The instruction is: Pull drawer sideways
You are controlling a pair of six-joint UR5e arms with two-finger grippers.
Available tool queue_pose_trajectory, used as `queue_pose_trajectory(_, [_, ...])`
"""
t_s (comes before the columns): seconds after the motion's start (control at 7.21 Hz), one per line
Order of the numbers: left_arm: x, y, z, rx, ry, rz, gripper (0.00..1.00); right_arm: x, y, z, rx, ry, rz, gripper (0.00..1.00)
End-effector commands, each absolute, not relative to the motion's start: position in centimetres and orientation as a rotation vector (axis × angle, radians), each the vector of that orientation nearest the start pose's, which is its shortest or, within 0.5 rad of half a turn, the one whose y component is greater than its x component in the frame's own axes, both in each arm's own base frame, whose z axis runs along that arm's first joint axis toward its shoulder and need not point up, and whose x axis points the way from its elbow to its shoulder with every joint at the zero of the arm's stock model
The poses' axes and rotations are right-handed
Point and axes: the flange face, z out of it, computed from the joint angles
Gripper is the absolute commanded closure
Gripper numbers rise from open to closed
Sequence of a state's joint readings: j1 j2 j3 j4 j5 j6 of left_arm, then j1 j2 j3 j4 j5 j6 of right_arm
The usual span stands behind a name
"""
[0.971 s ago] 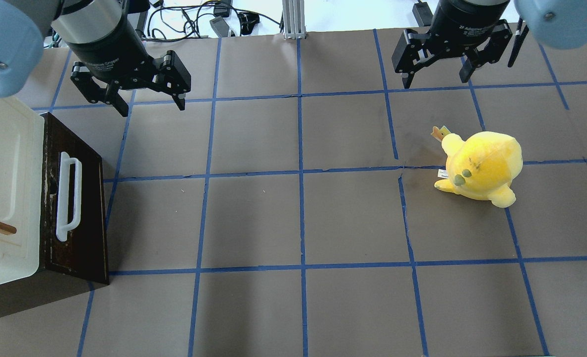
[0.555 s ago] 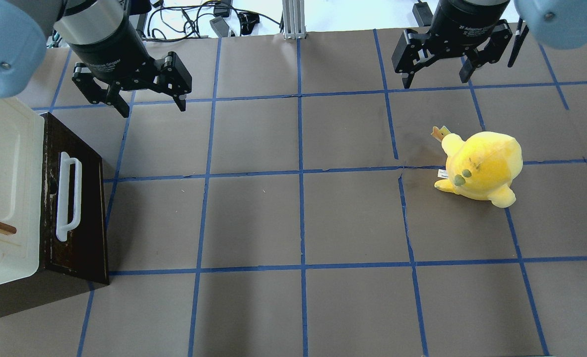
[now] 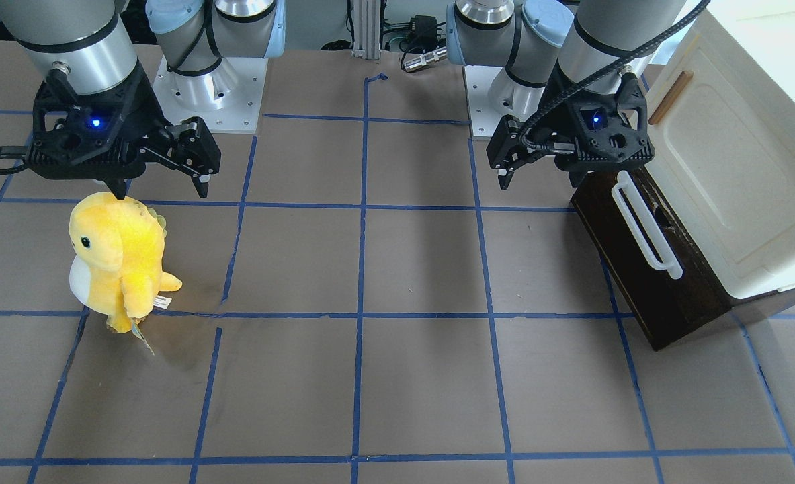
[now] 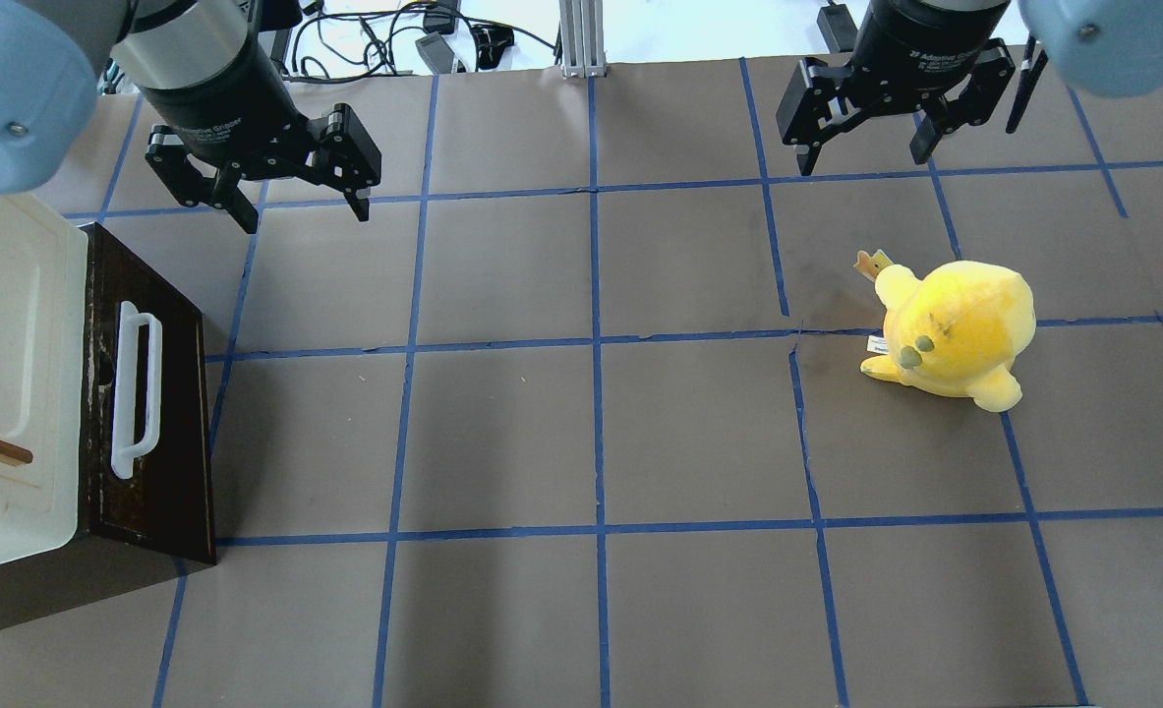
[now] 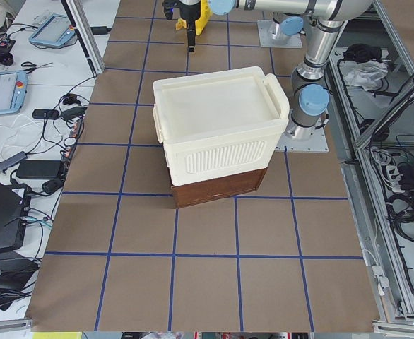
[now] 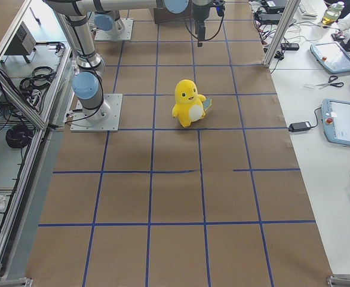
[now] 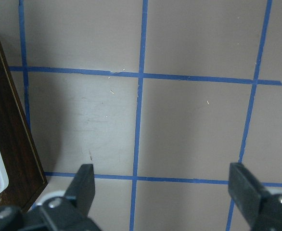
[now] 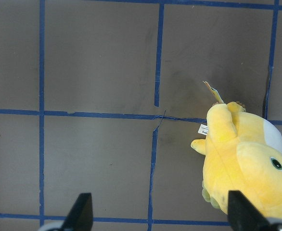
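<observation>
Beneath ribbed cream cabinet (image 4: 11, 334), dark wooden drawer (image 4: 183, 423)

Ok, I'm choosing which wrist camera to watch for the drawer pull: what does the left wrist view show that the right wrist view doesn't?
Only the left wrist view shows the drawer: its dark brown front at the frame's left edge, with one end of the white handle. Only the right wrist view shows the yellow plush toy and its tag. Both show the brown table with blue tape lines, and each shows its own open gripper at the bottom, holding nothing: left gripper, right gripper.
</observation>
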State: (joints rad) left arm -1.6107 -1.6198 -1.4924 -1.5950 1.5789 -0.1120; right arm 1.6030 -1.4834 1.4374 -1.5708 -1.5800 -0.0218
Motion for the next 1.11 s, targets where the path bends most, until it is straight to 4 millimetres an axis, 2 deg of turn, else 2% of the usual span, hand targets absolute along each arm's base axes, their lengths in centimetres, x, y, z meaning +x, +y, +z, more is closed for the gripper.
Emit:
queue_pose_trajectory(0.0, [-15.7, -50.9, 49.0, -0.084, 3.075, 0.02, 0.0, 14.9, -52.9, 50.9, -0.084, 3.149, -0.073, 0.0])
queue_pose_trajectory(0.14, [-16.1, -50.5, 47.7, -0.065, 3.054, 0.06, 0.0, 14.9, -52.9, 50.9, -0.084, 3.149, -0.073, 0.0])
queue_pose_trajectory(0.42, [-15.9, -49.4, 43.9, -0.057, 2.994, 0.205, 0.0, 14.9, -52.9, 50.9, -0.084, 3.149, -0.073, 0.0])
queue_pose_trajectory(0.69, [-14.5, -49.1, 35.6, -0.005, 2.816, 0.394, 0.0, 14.9, -52.9, 50.9, -0.084, 3.149, -0.073, 0.0])
queue_pose_trajectory(0.83, [-14.0, -48.9, 32.2, 0.027, 2.757, 0.446, 0.0, 14.9, -52.9, 50.9, -0.084, 3.149, -0.073, 0.0])
queue_pose_trajectory(0.97, [-12.9, -49.0, 28.8, 0.072, 2.623, 0.521, 0.0, 14.9, -52.9, 50.9, -0.084, 3.149, -0.073, 0.0])
